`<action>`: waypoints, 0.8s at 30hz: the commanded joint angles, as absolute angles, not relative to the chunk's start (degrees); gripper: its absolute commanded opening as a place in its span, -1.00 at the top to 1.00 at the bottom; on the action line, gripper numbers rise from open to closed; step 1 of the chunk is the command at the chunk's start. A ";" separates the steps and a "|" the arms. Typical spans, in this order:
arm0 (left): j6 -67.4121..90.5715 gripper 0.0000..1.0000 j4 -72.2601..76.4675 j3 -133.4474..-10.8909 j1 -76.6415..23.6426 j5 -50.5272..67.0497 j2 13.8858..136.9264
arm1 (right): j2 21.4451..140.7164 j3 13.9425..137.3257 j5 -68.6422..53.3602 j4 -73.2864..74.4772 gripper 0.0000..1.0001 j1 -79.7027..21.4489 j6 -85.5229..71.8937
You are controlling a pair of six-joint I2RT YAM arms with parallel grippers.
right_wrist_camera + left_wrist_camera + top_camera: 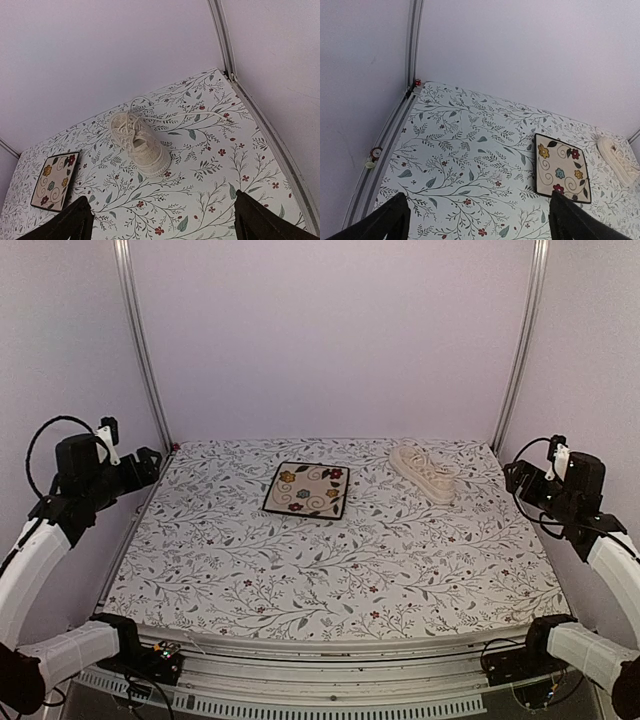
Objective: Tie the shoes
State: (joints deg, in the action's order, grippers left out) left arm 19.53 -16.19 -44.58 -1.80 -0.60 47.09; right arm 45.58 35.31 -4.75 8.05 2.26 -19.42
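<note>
I see my left gripper [477,212] and right gripper [162,210] both spread wide, holding nothing. The sneaker [423,472] lies untied at the overhead frame's upper right, apart from the plate [307,489].

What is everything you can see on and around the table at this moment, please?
sneaker: one, cream, far right of the table, laces loose
plate: one, square floral with dark rim, far middle, left of the sneaker
tablecloth: one, white with leafy print, covering the table
posts: two, silver, back corners
left gripper: one, black, open, raised at the left edge
right gripper: one, black, open, raised at the right edge
</note>
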 commanded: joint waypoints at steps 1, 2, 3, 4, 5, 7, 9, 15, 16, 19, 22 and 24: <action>16.18 -0.93 -16.43 -45.71 -1.49 -0.23 48.64 | 47.09 38.77 -6.99 8.67 -0.98 2.21 -18.25; 15.95 -0.93 -16.96 -46.31 -1.49 -1.70 48.88 | 47.44 39.17 -7.86 8.27 -0.98 2.17 -18.20; 15.73 -0.93 -17.49 -46.95 -1.47 -3.28 48.92 | 47.83 39.45 -8.64 7.69 -0.98 2.17 -18.20; 15.40 -0.93 -17.90 -47.62 -1.48 -4.49 48.97 | 48.27 39.69 -9.30 7.04 -0.98 2.08 -18.16; 15.01 -0.93 -18.08 -48.32 -1.49 -4.99 49.02 | 49.03 40.07 -10.04 6.57 -0.98 2.11 -18.23; 13.44 -0.93 -17.83 -49.23 -1.49 -4.18 49.09 | 51.66 41.45 -11.08 6.78 -0.98 1.90 -18.48; 11.36 -0.93 -17.10 -49.80 -1.49 -3.03 49.32 | 54.89 43.39 -11.92 7.60 -0.98 1.15 -18.63; 11.96 -0.93 -14.99 -47.26 -1.20 -9.47 46.62 | 65.17 47.87 -6.51 9.98 -0.98 -6.80 -15.47; 11.81 -0.93 -15.00 -46.82 -1.23 -10.14 45.95 | 67.91 49.74 -6.23 11.41 -0.98 -7.00 -15.11; 12.10 -0.93 -15.38 -45.49 -1.14 -11.35 43.88 | 76.04 53.56 -5.16 13.97 -0.98 -7.34 -14.71; 12.17 -0.93 -14.64 -44.57 -1.14 -11.60 42.23 | 83.15 56.54 -5.69 13.58 -0.98 -7.72 -13.35; 12.21 -0.93 -13.86 -43.99 -1.01 -11.39 41.26 | 87.43 58.80 -6.80 13.29 -0.98 -7.75 -11.78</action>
State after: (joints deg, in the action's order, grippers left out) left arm 13.04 -16.08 -45.54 -1.56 -10.11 43.03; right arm 81.38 54.96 -6.94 11.73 -7.40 -15.07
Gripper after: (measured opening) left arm 0.966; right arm 0.989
